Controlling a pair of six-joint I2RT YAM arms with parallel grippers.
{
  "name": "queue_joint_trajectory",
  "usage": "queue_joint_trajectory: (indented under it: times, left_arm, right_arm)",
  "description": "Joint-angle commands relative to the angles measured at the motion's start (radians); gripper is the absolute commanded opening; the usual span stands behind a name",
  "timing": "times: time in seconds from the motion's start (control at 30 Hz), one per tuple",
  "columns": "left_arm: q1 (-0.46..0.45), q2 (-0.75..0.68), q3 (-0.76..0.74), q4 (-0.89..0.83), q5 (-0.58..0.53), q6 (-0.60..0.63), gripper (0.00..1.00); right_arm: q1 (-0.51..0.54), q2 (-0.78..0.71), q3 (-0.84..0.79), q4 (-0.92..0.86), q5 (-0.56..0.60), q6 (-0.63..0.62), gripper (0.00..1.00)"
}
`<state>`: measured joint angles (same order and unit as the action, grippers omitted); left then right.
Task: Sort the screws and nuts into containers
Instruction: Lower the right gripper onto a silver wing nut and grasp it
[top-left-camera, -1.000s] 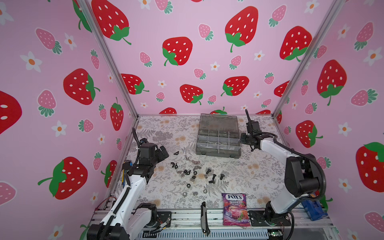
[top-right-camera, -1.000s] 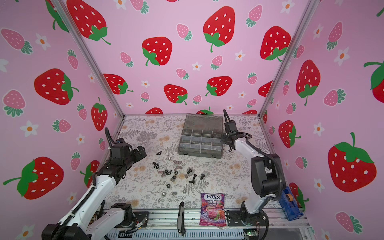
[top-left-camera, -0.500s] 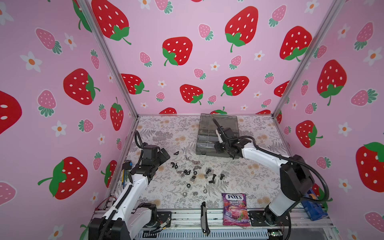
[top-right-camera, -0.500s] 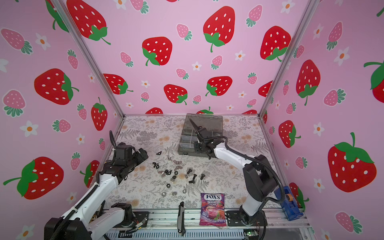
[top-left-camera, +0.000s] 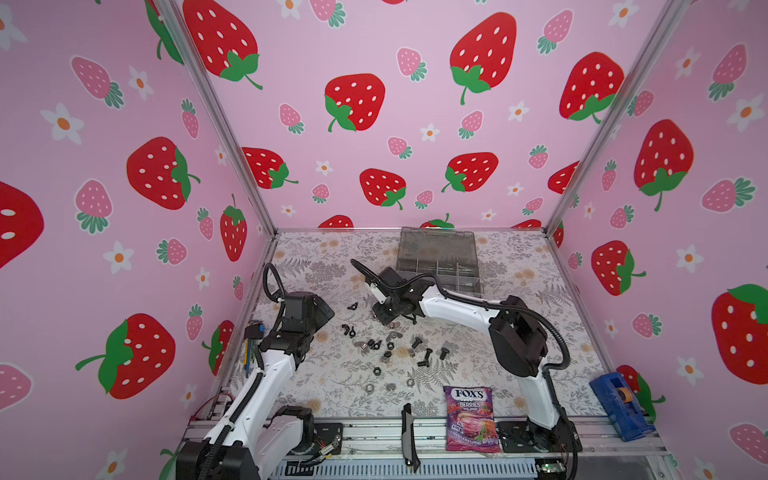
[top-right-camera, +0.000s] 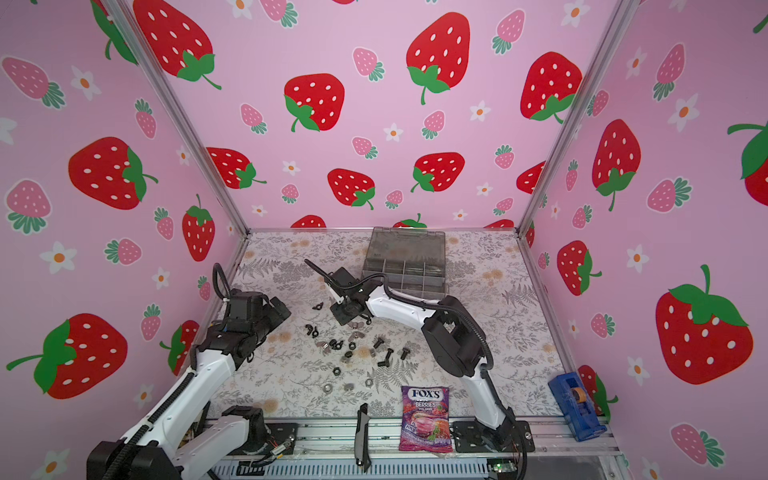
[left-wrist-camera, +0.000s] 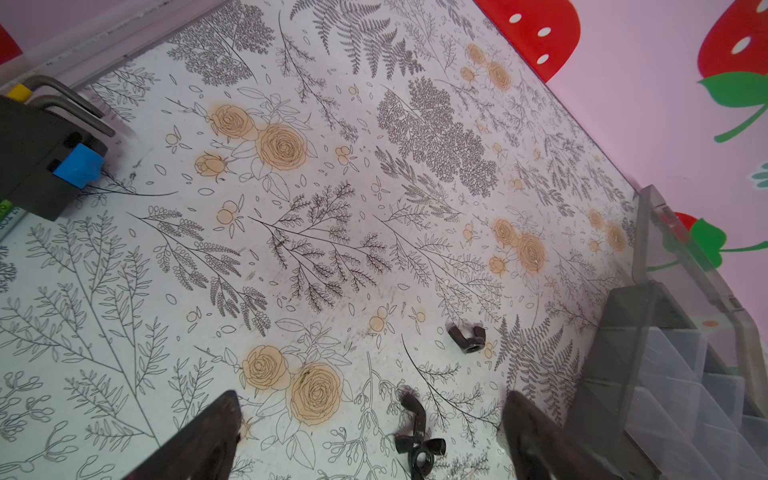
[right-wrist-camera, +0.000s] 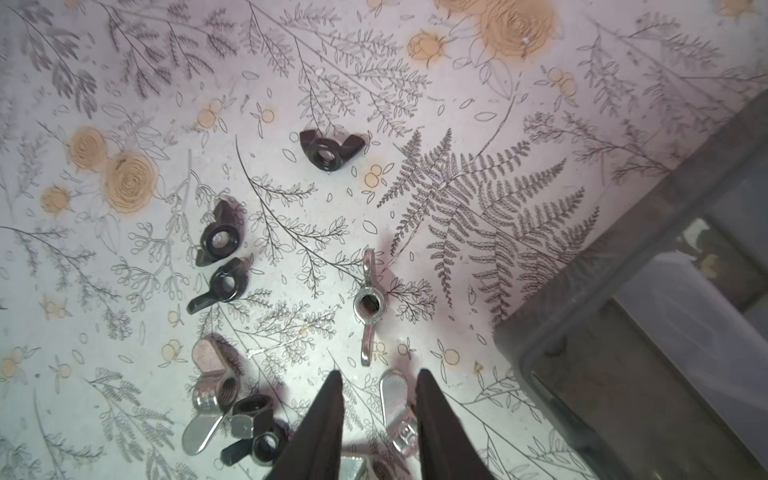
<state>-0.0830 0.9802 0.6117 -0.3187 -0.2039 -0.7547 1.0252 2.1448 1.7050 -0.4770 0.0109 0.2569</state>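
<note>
Loose nuts (top-left-camera: 374, 345) and three black screws (top-left-camera: 426, 356) lie scattered mid-table in both top views. The grey organiser box (top-left-camera: 436, 245) with its containers stands open at the back. My right gripper (top-left-camera: 384, 318) is low over the upper edge of the scatter. In the right wrist view its jaws (right-wrist-camera: 378, 374) stand narrowly apart around a silver wing nut (right-wrist-camera: 395, 399), which lies on the mat close to one finger. My left gripper (top-left-camera: 326, 311) hovers wide open at the left. In its wrist view a black wing nut (left-wrist-camera: 417, 440) lies between the fingers, untouched.
A purple candy bag (top-left-camera: 469, 417) and a black utility knife (top-left-camera: 409, 432) lie at the front edge. A blue box (top-left-camera: 619, 405) sits at the front right, hex keys (left-wrist-camera: 62, 95) at the left rail. The organiser's wall (right-wrist-camera: 623, 257) is close beside my right gripper.
My right arm swung from beside the box's right end across its front and down onto the nuts, and its jaws narrowed. My left gripper shifted slightly forward, still wide open.
</note>
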Motion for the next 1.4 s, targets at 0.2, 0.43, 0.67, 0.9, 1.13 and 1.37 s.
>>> queue_joint_trajectory:
  times: [0.2,0.43,0.67,0.9,1.13,1.37]
  left_arm:
    - [0.005,-0.013,-0.018,-0.028,-0.043,-0.017,0.99]
    - [0.006,-0.011,-0.02,-0.029,-0.045,-0.018,0.99]
    - [0.008,-0.011,-0.021,-0.029,-0.054,-0.02,0.99]
    - [0.008,-0.018,-0.023,-0.032,-0.058,-0.018,0.99]
    - [0.009,-0.033,-0.024,-0.036,-0.066,-0.008,0.99]
    - [0.009,-0.062,-0.017,-0.025,-0.063,0.013,0.99]
  right_arm:
    - [0.021,0.122,0.13,-0.108,0.036,-0.063,0.31]
    - [0.021,0.155,0.147,-0.123,0.018,-0.068,0.29]
    - [0.021,0.168,0.147,-0.129,-0.003,-0.061,0.23]
    - [0.022,0.173,0.149,-0.126,-0.011,-0.056,0.09]
    - [0.023,0.126,0.153,-0.128,0.023,-0.05,0.0]
    - [-0.005,0.023,0.139,-0.134,0.075,-0.033,0.0]
